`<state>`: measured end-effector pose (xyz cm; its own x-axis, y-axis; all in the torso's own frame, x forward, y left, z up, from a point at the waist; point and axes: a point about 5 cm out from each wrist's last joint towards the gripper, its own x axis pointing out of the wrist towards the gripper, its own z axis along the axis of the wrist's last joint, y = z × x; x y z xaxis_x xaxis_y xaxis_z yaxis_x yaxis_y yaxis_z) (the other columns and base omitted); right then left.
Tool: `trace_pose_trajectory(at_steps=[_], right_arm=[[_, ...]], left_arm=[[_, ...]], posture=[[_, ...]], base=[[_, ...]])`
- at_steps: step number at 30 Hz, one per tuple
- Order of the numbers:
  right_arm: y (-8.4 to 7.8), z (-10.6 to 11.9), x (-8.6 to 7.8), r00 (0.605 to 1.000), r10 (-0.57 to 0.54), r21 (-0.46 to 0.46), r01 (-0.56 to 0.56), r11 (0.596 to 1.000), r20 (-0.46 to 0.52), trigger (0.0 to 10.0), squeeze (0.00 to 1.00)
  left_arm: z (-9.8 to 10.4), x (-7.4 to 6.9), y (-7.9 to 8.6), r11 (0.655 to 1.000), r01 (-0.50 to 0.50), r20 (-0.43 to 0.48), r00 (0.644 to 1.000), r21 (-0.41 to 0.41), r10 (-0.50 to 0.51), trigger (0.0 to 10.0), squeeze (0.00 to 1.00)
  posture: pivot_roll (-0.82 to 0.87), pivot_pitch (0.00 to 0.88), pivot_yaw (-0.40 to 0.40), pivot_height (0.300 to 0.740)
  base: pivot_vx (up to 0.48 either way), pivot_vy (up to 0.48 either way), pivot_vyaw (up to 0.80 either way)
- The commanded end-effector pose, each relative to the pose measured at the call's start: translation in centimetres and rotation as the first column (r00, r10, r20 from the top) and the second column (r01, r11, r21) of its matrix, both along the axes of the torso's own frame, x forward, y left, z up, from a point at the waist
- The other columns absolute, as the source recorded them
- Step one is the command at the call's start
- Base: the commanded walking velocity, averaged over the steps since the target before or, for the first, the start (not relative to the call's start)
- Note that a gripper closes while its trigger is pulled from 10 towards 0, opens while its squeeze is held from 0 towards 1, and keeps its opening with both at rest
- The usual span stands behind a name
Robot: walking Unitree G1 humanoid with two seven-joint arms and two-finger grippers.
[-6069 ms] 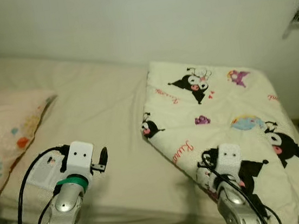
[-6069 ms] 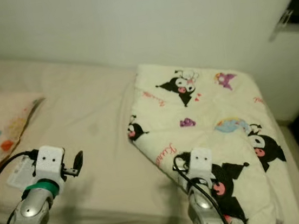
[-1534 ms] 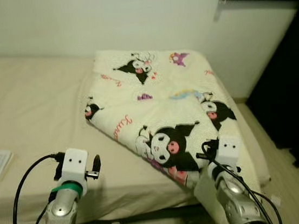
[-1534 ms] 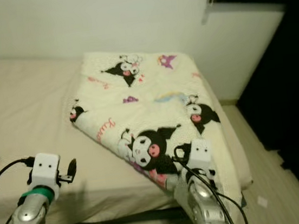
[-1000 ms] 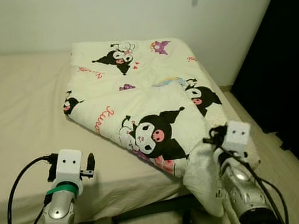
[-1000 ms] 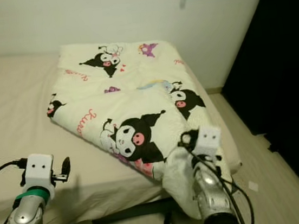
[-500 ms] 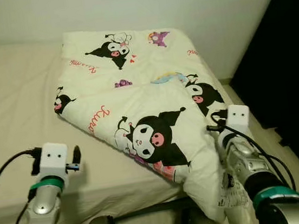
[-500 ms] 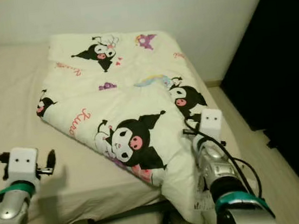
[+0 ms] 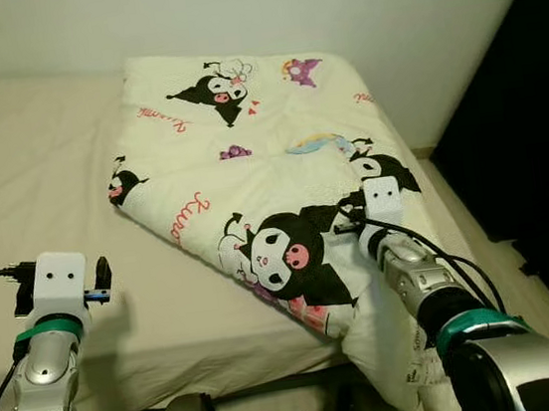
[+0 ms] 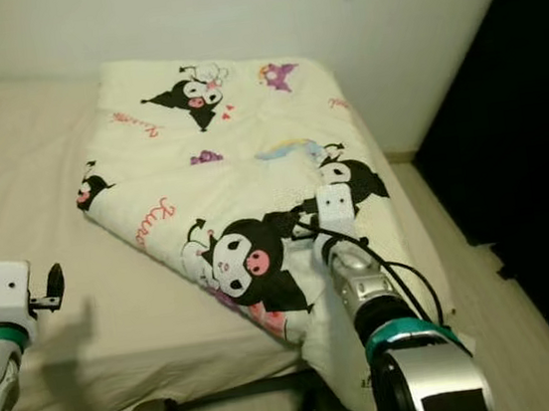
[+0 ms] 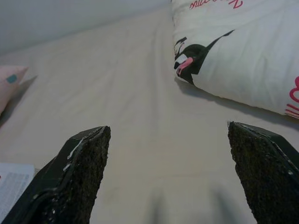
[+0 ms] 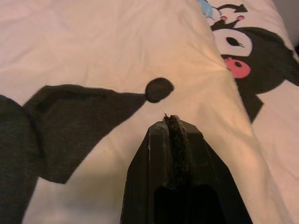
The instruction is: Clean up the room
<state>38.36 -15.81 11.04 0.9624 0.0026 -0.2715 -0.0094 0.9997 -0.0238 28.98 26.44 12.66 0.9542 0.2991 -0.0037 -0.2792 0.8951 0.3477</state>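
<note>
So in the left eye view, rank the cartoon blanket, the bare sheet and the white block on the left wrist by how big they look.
1. Cartoon blanket and bare sheet: they look too alike to rank.
2. White block on the left wrist: smallest, though nearest the camera.

Right gripper [image 12: 173, 126] fingertips hidden behind own wrist housing in head views; blanket [image 9: 249, 158] lower corner drops behind right arm; pillow [image 11: 8, 84] cut by frame edge, pink corner alone visible; paper [image 11: 11, 186] cut at edge, print too small to read.
</note>
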Motion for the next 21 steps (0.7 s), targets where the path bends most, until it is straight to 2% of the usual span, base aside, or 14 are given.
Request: trace_pose_trajectory(at_steps=[1,5,8,10,11,13,14,17,18,19,20,21], right_arm=[[-0.7,0.2,0.1,0.999,-0.031,0.005,0.031,0.999,-0.008,10.0,0.00],[-0.8,0.7,0.4,1.000,-0.017,0.002,0.017,1.000,0.006,10.0,0.00],[-1.5,0.1,0.1,0.999,-0.023,-0.065,0.020,0.998,-0.046,10.0,0.00],[-0.4,-0.5,-0.1,0.995,0.063,-0.054,-0.067,0.996,-0.083,10.0,0.00],[-0.4,-0.5,-0.1,0.995,0.063,-0.054,-0.067,0.996,-0.083,10.0,0.00],[1.6,-1.2,-0.5,0.972,0.207,-0.042,-0.212,0.976,-0.113,10.0,0.00],[1.6,-1.2,-0.5,0.972,0.207,-0.042,-0.212,0.976,-0.113,10.0,0.00],[5.0,-2.4,-1.7,0.895,0.431,0.119,-0.418,0.900,-0.114,10.0,0.00],[5.0,-2.4,-1.7,0.895,0.431,0.119,-0.418,0.900,-0.114,10.0,0.00],[5.8,-2.5,-2.0,0.862,0.496,0.147,-0.480,0.865,-0.103,10.0,0.00],[5.8,-2.5,-2.0,0.862,0.496,0.147,-0.480,0.865,-0.103,10.0,0.00],[6.5,-2.1,-2.1,0.821,0.566,0.196,-0.545,0.815,-0.068,10.0,0.00]], left_arm=[[-0.1,0.2,-0.3,1.000,0.003,-0.012,1.000,0.002,-0.002,10.0,0.00],[0.1,0.3,-0.2,1.000,0.009,-0.007,1.000,0.004,-0.009,10.0,0.00],[-0.6,0.0,0.0,1.000,0.012,-0.031,0.999,-0.001,-0.012,10.0,0.00],[-0.8,-0.1,-0.3,1.000,0.004,-0.033,0.999,-0.025,-0.005,10.0,0.00],[-0.8,-0.1,-0.3,1.000,0.004,-0.033,0.999,-0.025,-0.005,10.0,0.00],[-1.0,0.1,-0.8,1.000,0.006,-0.034,0.999,-0.031,-0.008,10.0,0.00],[-1.0,0.1,-0.8,1.000,0.006,-0.034,0.999,-0.031,-0.008,10.0,0.00],[-0.6,1.0,-1.4,0.999,0.026,-0.016,1.000,-0.039,-0.027,10.0,0.00],[-0.6,1.0,-1.4,0.999,0.026,-0.016,1.000,-0.039,-0.027,10.0,0.00],[-0.4,1.4,-1.4,0.999,0.023,-0.008,1.000,-0.043,-0.024,10.0,0.00],[-0.4,1.4,-1.4,0.999,0.023,-0.008,1.000,-0.043,-0.024,10.0,0.00],[-0.1,1.7,-1.4,0.999,0.025,0.000,1.000,-0.045,-0.025,10.0,0.00]], posture=[[0.21,0.047,-0.123,0.595],[0.19,0.059,-0.111,0.595],[0.17,0.051,-0.087,0.595],[0.16,0.043,-0.085,0.595],[0.16,0.043,-0.085,0.595],[0.17,0.031,-0.091,0.595],[0.17,0.031,-0.091,0.595],[0.17,0.016,-0.104,0.595],[0.17,0.016,-0.104,0.595],[0.17,0.014,-0.103,0.595],[0.17,0.014,-0.103,0.595],[0.17,0.009,-0.103,0.595]], base=[[0.000,0.000,0.00],[0.000,0.000,0.00],[0.000,0.000,0.00],[0.000,0.000,0.00],[0.000,0.000,0.00],[0.000,0.000,0.00],[0.000,0.000,0.00],[0.000,0.000,0.00],[0.000,0.000,0.00],[0.000,0.000,0.00],[0.000,0.000,0.00],[0.000,0.000,0.00]])
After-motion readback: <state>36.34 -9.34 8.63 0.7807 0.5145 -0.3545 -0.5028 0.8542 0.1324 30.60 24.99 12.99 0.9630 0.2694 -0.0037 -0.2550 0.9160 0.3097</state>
